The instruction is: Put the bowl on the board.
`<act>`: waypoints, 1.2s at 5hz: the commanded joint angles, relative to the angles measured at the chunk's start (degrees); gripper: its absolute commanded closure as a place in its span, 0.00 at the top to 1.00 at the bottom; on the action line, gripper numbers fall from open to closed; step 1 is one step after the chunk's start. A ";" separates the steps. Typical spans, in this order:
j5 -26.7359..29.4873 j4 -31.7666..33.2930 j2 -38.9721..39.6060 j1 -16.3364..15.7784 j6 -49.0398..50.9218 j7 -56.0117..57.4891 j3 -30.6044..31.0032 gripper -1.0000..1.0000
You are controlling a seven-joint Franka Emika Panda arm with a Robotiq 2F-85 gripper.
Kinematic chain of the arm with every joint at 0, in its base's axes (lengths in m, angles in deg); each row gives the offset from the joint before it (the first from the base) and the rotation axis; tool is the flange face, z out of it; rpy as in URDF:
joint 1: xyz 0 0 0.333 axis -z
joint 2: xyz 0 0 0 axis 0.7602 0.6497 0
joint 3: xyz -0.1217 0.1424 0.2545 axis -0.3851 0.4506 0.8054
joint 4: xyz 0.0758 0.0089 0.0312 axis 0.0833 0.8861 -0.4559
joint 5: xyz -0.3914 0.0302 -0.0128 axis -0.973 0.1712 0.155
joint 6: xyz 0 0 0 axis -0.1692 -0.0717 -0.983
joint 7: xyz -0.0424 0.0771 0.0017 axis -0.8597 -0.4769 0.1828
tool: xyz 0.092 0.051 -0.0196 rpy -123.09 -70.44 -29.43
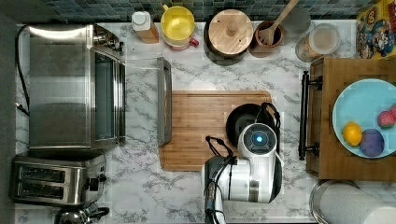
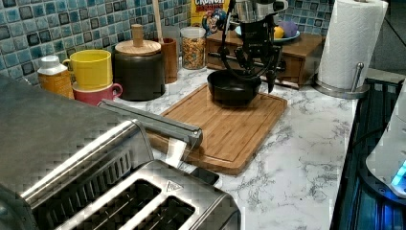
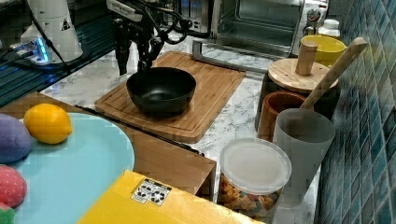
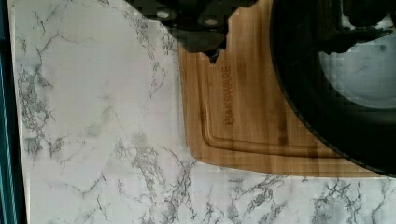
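While the black bowl sits on the wooden cutting board, at the board's corner nearest the tray with black handles, the Panda arm reaches straight down over it with its wrist vertical. In the right view the hand hangs at the bowl's rim on the right view's left — its two fingers stand apart, one outside the rim and one just over it, gripping nothing. The bowl is upright, its glossy inside showing. On the board, the wrist view shows burnt-in lettering that reads roughly "OAKSWARE", though the first letters are unsure. Behind the arm in the left view, a yellow cereal box shows part of a word, "CRUNCH". The marble desk carries the board.
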 commanded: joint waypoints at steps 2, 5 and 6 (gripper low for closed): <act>0.07 -1.59 -4.68 -0.39 0.75 4.39 0.21 0.50; 0.29 -1.58 -4.66 1.17 0.71 4.56 1.78 0.50; 0.26 -1.56 -4.66 0.96 0.72 4.54 1.57 0.50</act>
